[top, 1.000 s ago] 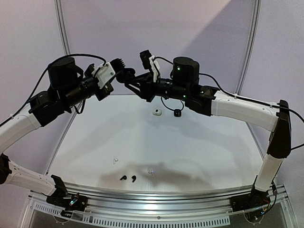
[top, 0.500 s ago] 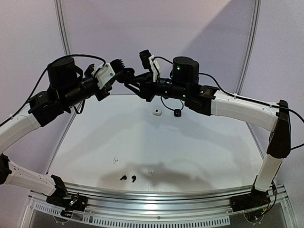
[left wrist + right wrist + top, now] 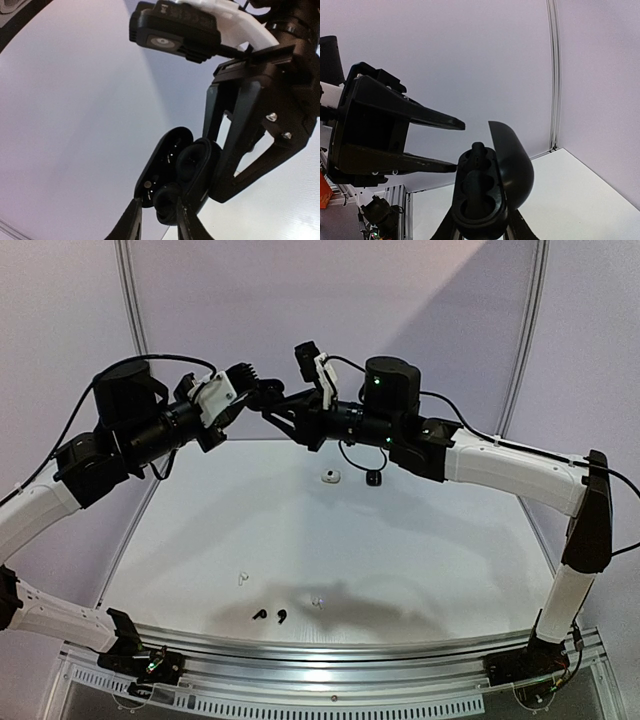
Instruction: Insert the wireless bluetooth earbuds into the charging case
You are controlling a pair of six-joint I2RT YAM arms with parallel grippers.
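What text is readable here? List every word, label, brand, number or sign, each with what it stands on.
No text can be read in any view.
On the wrist camera, any marking is too blurred to read.
On the case, the earbuds and the table, no lettering shows.

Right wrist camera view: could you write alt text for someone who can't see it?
A black plastic charging case, lid hinged open, is gripped from below by the robot's right hand. The left hand, its two black fingers spread apart, points at the case from the picture's left, before a lilac wall.
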